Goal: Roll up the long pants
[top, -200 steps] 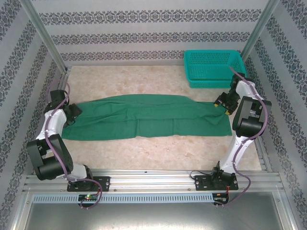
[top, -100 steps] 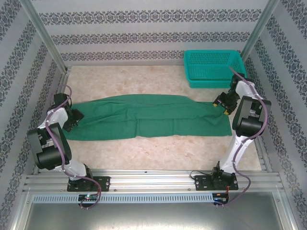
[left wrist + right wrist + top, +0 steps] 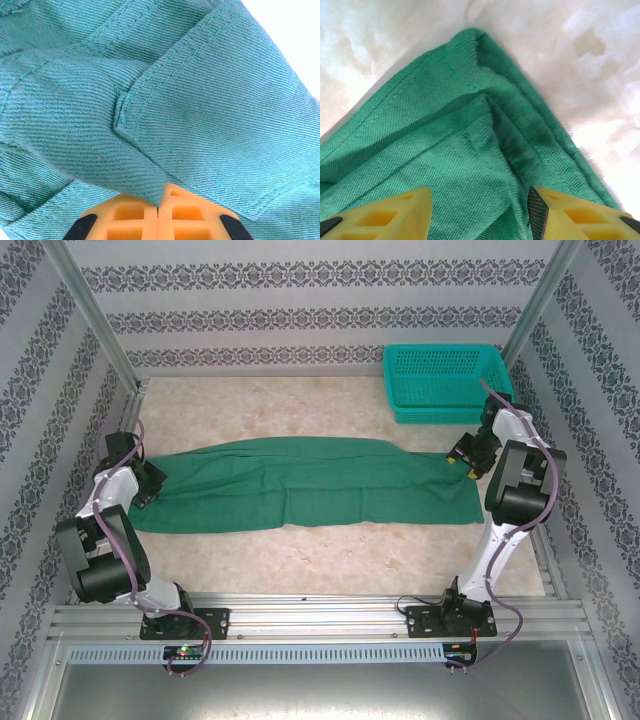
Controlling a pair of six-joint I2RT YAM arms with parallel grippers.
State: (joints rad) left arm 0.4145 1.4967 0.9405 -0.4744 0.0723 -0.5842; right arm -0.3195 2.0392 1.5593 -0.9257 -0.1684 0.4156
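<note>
Bright, even light pours down from overhead, and the pale bench (image 3: 330,550) throws it straight back. Only faint, soft shadows sit under the arms. The overhead view is crisp, with the walls leaning outward a little at the edges. Close in at the left hand (image 3: 158,204), the weave of the long pants (image 3: 150,100) is sharp, but the top right corner is blown out to pure white. By the right hand (image 3: 480,200) the bench glares, washed out. A dark shadow runs down the cloth's fold, and the yellow fingers (image 3: 385,212) look soft at the bottom edge.
</note>
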